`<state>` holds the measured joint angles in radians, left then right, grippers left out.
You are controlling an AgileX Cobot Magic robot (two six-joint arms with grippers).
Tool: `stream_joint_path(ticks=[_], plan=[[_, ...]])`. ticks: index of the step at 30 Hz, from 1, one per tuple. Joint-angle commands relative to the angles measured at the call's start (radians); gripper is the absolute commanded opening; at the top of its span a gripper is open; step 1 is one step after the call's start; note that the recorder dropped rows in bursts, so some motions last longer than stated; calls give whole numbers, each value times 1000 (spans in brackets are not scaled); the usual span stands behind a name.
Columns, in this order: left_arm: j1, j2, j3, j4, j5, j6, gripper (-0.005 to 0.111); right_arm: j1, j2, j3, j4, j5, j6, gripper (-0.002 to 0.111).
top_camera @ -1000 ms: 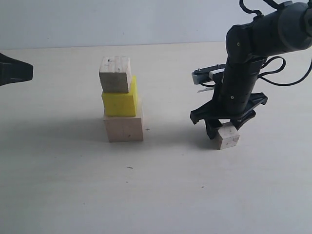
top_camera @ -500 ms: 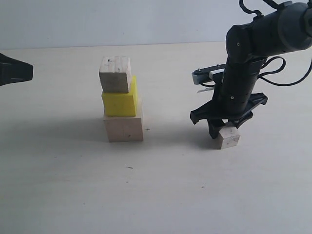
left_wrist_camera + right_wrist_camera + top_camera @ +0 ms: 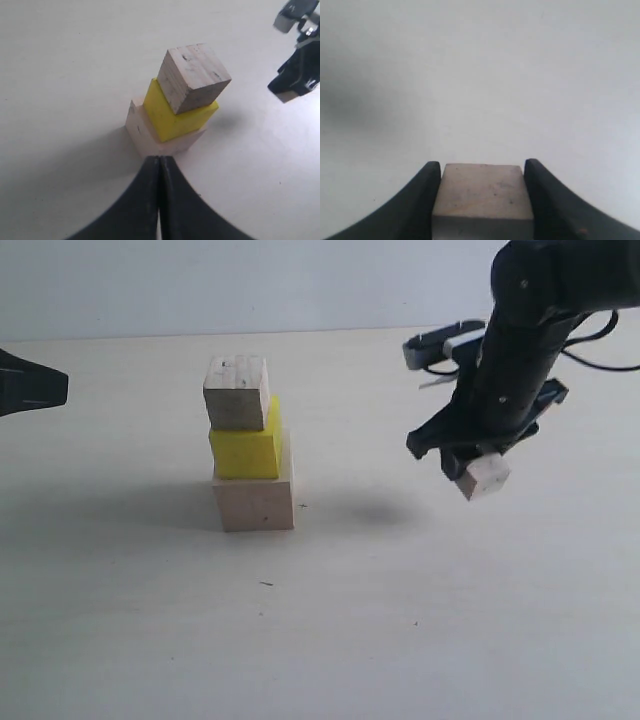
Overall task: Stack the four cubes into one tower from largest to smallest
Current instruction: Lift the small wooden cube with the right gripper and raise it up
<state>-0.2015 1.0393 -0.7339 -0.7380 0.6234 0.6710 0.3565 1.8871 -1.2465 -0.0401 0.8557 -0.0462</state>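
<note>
Starting at the left edge, the left gripper [image 3: 159, 161] is mostly cut off, its fingers pressed together on nothing. Left of centre stands the tower [image 3: 250, 455], three high and slightly skewed: large pale wood cube [image 3: 255, 502], yellow cube [image 3: 245, 450], smaller pale wood cube [image 3: 237, 392]. At upper right, the right gripper [image 3: 482, 170] clamps the small pale wood cube [image 3: 484, 476] clear of the table; only its placing is left.

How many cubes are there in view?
4. Three are stacked: large wood cube at the bottom, yellow cube on it, small wood cube on top. The fourth cube is held in the right gripper.
</note>
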Motion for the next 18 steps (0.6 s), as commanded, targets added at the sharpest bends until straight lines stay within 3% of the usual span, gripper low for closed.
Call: stream_joint_path(ticks=[1,6,13,18], plan=[[3,3,1,-6,18,4,0,-91,-137,-6,40,-93,-199,0],[3,3,1,-6,36,4,0,-208,-218,49,399,-201,-577,0],[3,2,1,-6,40,2,0,-274,-282,237,1093,-147,-1483,0],[3,2,1,-6,38,6,0,-274,-282,242,1112,-225,-1510,0]])
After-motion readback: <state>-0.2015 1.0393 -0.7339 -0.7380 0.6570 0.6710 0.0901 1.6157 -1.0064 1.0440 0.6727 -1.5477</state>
